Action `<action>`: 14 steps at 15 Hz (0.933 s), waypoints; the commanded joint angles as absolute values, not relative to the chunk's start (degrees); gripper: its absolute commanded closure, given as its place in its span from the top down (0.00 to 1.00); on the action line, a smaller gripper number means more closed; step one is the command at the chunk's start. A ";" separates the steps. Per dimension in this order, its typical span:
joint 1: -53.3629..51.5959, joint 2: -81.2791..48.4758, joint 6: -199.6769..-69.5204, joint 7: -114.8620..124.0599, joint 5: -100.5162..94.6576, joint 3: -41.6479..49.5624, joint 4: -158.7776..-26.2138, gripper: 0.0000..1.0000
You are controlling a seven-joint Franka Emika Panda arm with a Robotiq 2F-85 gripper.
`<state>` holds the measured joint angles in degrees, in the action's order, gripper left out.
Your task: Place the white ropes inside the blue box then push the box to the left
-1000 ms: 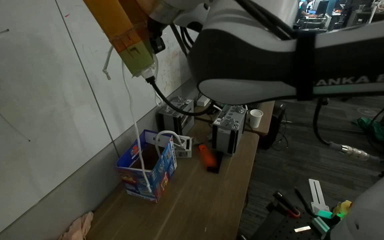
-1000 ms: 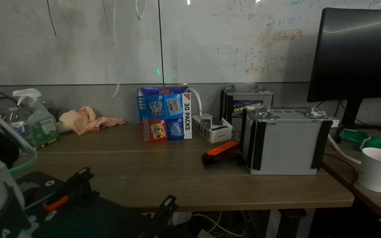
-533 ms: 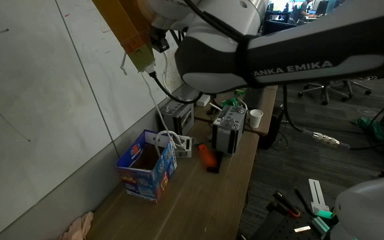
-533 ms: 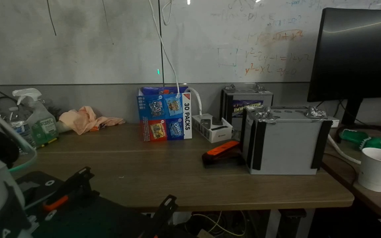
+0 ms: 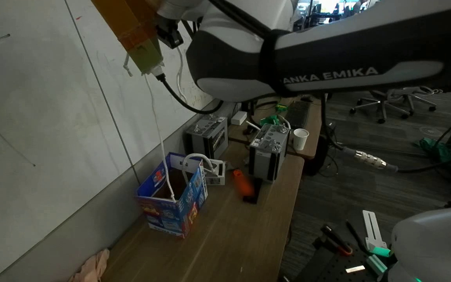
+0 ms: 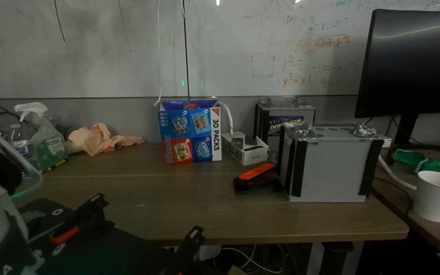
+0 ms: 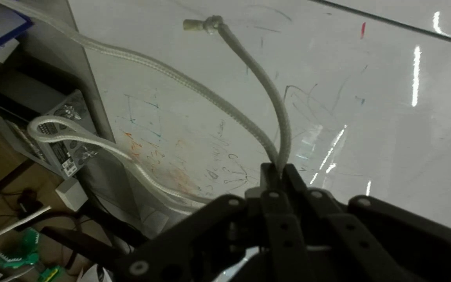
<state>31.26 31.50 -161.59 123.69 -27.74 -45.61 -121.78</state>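
Observation:
The blue box [image 6: 189,135], printed in red and white, stands open-topped on the table in both exterior views. One white rope [image 5: 198,156] arches out over its side. In the wrist view my gripper [image 7: 278,168] is shut on another white rope [image 7: 266,84]; a knotted end and a long strand leave its fingertips, and a loop hangs to one side. The held rope [image 5: 157,117] dangles from high above the box in an exterior view, its lower end overlapping the near rim. From the second angle the held rope [image 6: 159,57] ends just beside the box's left edge. Contact cannot be told.
A flat white device [image 6: 245,149] touches or nearly touches the box. An orange-and-black tool [image 6: 256,177] lies before a large grey case [image 6: 330,164], with a similar grey case [image 6: 285,109] behind. An orange cloth [image 6: 99,139] lies left of the box; the whiteboard [image 5: 53,98] rises behind.
The held rope swung right across the box's printed side, then back left with the gripper. The arm has shifted. The box and the rope arching from it have stayed put.

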 commanded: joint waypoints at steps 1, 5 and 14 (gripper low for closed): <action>34.85 34.29 -161.13 126.25 -29.19 -48.87 -119.53 0.02; 39.39 34.51 -161.53 125.99 -28.65 -52.20 -118.42 0.02; 52.95 29.81 -163.87 123.70 -27.12 -63.76 -117.75 0.02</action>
